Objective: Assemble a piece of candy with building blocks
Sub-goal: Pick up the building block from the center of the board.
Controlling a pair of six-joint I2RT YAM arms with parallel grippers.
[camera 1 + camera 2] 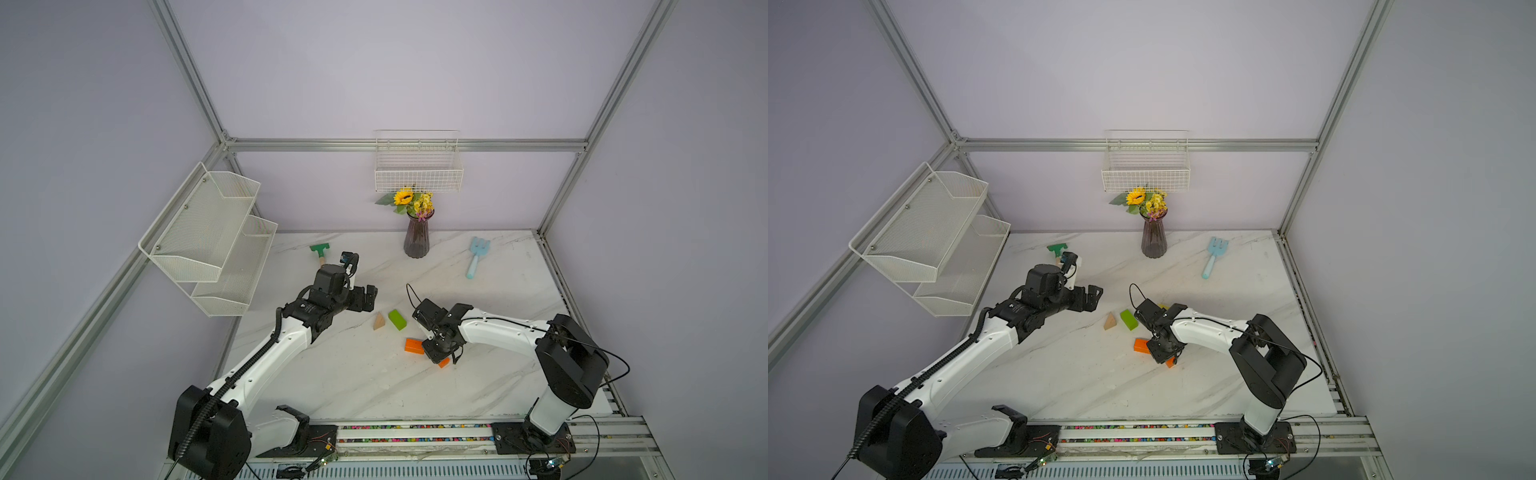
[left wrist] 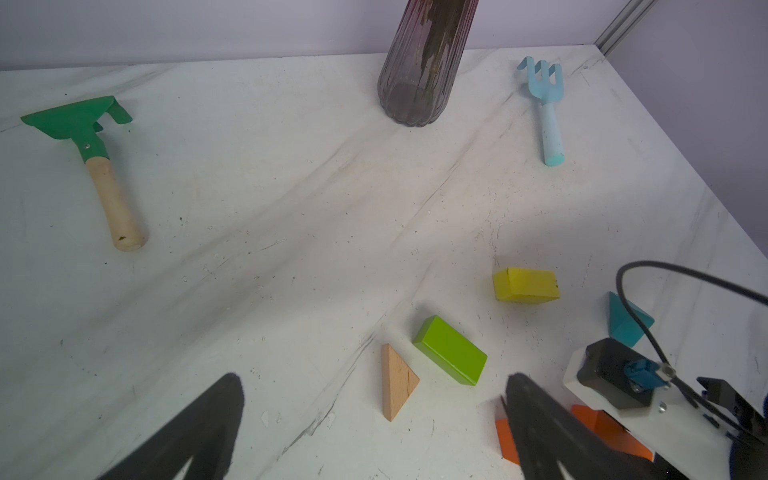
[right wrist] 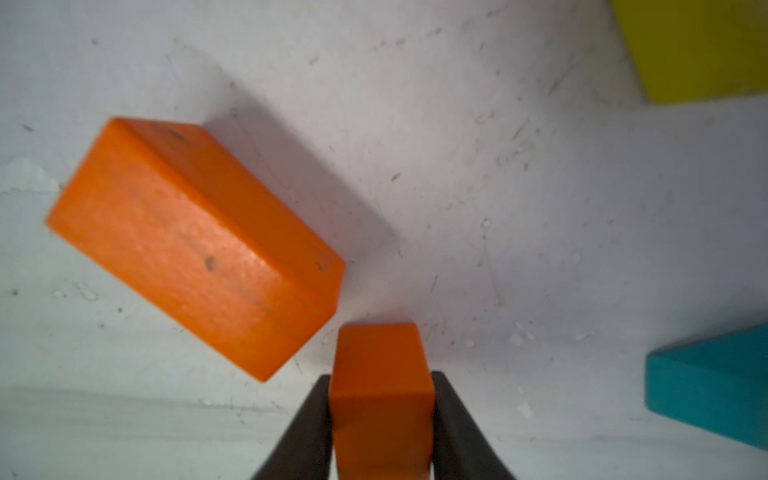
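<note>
Nearest, the right gripper pinches one orange block between its fingers, just beside the second orange block. Farther back on the table lie the tan triangle, green block, yellow block and teal triangle, unjoined. The left gripper hovers near the tan triangle, wide open and empty.

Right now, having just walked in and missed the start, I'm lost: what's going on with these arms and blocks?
The right gripper is closed on an orange block down by the table, close beside the second orange block. The left gripper hangs open, holding nothing. The green block, yellow block, tan triangle and teal triangle lie loose and apart, so no candy shape is built yet.
</note>
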